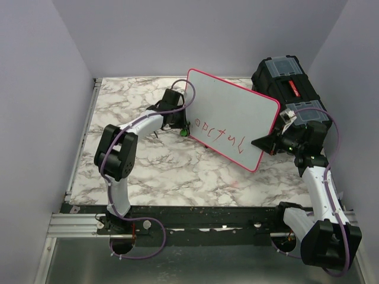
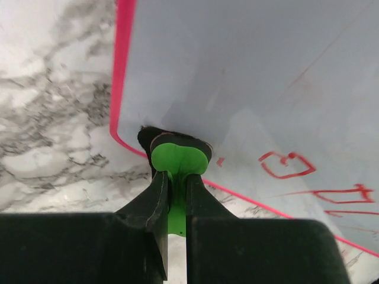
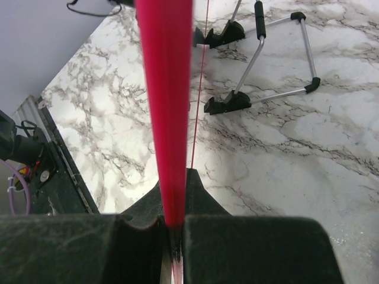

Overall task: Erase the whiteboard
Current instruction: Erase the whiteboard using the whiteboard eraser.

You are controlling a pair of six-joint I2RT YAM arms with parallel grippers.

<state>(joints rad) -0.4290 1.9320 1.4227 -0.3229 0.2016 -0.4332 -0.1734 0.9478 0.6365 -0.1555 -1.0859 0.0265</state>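
Large rectangular whiteboard [image 1: 234,115], pink-red rim, red lettering, is held tilted over marbled table [image 1: 148,171]. Its rim is clamped by right gripper [image 3: 173,220]; green pad [image 2: 177,158], pinched by left gripper [image 2: 176,182], is pressed at its corner.

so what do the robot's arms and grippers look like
The left arm and right arm both have white shells, bulky black joints and a purple cable looped alongside. The left gripper and right gripper have blocky matte black fingers.

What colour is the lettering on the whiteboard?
Red. The lettering shows best in the top external view.
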